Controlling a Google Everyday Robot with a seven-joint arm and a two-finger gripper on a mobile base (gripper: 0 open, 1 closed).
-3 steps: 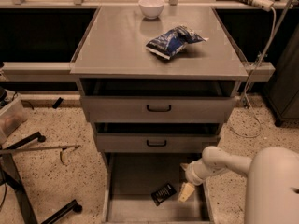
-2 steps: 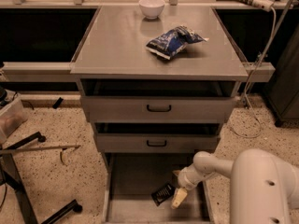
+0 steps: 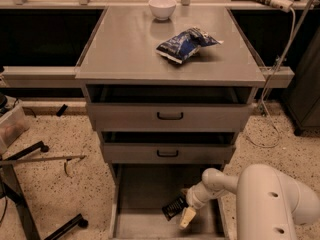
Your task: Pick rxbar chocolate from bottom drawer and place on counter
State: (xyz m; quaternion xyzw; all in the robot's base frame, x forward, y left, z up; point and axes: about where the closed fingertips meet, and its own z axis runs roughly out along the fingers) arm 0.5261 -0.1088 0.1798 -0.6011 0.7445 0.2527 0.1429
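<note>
Leftward across the bottom drawer (image 3: 142, 196) the claw (image 3: 186, 212) has slid, and it now sits against the right end of the rxbar chocolate (image 3: 173, 208), which lies tilted on the drawer floor. The claw is wide open. It should probably straddle the wrapper's narrow width, grip firmly, then lift clear of the upper drawers before reaching the surface (image 3: 130, 49).
</note>
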